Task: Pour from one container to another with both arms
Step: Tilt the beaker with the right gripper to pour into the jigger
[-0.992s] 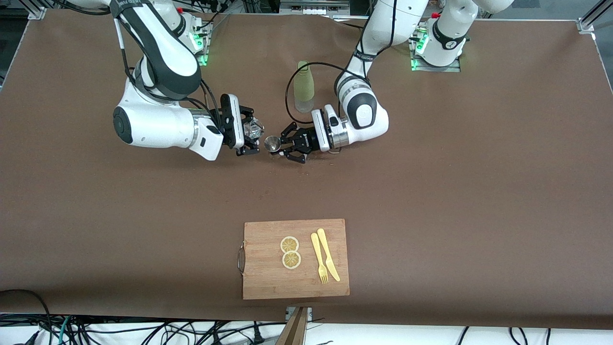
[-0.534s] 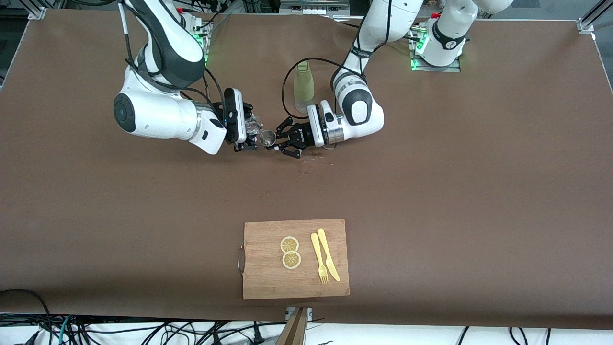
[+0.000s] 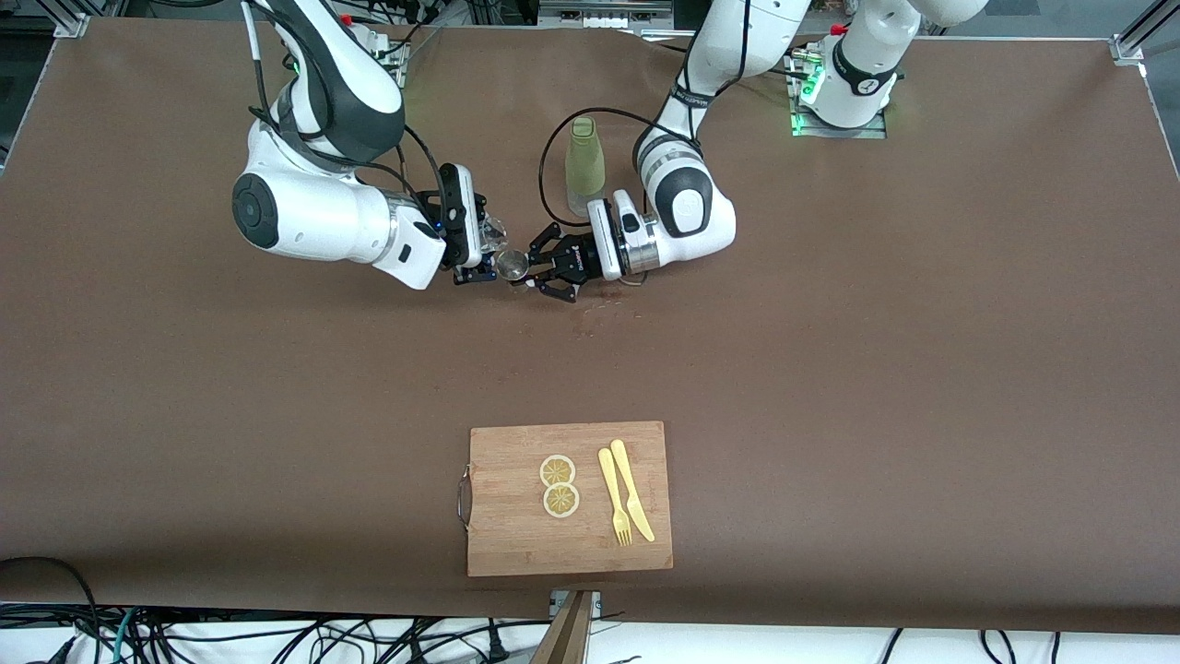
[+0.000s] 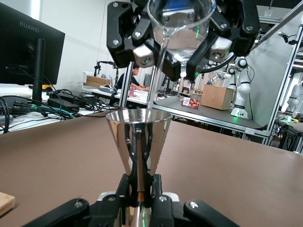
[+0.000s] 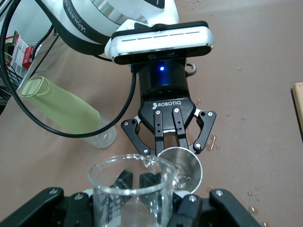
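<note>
Clear glass beaker (image 5: pixel 127 189), clamped in the right gripper (image 3: pixel 479 249), tilts over the left gripper's (image 3: pixel 544 269) pinched conical steel jigger (image 4: pixel 138 135).

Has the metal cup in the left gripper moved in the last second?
Yes. The metal cup, held by the left gripper, has shifted toward the right arm's end and closer to the green bottle, which stayed put.

The right hand (image 4: pixel 182 42) tips a glass beaker (image 4: pixel 182 23), pouring into a steel jigger (image 4: pixel 138 137).
</note>
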Controlling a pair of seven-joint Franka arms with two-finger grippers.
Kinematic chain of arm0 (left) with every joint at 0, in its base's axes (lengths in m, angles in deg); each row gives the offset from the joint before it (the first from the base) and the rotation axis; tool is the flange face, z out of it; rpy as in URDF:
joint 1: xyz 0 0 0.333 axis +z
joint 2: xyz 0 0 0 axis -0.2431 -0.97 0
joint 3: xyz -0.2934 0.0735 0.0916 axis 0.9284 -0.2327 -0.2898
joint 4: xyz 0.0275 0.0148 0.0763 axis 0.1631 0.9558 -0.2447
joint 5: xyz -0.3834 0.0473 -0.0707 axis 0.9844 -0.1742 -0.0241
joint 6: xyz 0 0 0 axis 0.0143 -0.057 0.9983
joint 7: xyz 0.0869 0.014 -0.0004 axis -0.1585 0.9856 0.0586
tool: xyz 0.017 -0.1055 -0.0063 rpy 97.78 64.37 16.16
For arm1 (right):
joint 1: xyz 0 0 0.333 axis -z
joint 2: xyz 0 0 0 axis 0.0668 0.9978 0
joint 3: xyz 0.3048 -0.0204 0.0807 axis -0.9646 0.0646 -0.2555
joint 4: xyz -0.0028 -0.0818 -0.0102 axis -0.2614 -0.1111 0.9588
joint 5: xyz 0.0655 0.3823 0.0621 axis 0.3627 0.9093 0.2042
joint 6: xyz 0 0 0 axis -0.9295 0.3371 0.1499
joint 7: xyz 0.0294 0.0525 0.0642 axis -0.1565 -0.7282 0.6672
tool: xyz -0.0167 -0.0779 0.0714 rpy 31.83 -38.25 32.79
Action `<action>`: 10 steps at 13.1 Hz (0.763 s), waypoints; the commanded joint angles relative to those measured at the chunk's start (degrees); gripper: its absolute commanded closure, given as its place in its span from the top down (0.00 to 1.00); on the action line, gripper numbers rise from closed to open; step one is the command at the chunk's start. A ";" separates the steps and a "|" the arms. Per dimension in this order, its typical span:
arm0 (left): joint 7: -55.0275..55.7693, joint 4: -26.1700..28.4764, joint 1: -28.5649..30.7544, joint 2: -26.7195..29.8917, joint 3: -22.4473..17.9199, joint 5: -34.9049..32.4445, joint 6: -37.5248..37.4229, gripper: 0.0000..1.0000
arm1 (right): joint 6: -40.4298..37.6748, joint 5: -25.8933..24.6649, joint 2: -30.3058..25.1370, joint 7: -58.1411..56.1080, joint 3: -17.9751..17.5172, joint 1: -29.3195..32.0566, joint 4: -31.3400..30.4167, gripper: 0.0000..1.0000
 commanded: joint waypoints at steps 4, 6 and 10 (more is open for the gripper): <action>-1.07 1.28 -1.61 1.96 -0.85 5.07 1.12 0.00 | -1.46 -0.61 -2.13 -0.78 -0.26 0.29 -1.81 0.00; -1.68 1.45 -1.61 1.96 -0.94 5.07 1.03 0.00 | -2.07 0.35 -2.47 -2.18 -0.26 0.64 -1.90 0.00; -5.98 2.24 -1.52 2.14 -0.85 5.07 0.94 0.00 | -2.34 8.42 -2.57 -10.08 0.35 1.78 -2.42 0.00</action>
